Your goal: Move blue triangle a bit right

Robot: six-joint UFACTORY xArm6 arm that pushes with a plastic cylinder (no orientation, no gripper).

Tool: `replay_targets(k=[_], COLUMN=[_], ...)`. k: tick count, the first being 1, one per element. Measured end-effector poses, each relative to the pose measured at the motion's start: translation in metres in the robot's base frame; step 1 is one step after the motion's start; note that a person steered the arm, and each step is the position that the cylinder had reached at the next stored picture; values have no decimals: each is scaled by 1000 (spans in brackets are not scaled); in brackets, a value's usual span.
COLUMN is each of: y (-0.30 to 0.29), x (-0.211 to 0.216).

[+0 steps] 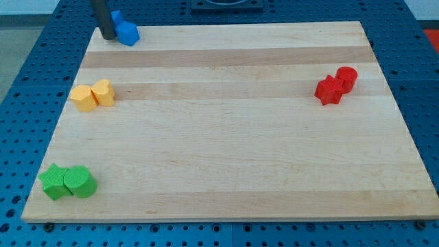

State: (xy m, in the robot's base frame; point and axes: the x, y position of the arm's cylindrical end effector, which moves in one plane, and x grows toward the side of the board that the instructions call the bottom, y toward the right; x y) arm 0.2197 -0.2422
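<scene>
Green blocks (67,182) sit nearest, at the table's (226,158) bottom left. Jaws: none, only my tip (108,37), touching the blue block's (126,31) left side at top left, perhaps the triangle.

board (226,158) | blue blocks (127,32) | yellow pair (93,95) | green pair (67,182) | red pair (336,85)
</scene>
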Motion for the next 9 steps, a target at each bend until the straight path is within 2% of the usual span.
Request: replay_targets(k=[2,3,5,9], y=[103,130,97,16], x=[14,13,-28,-28])
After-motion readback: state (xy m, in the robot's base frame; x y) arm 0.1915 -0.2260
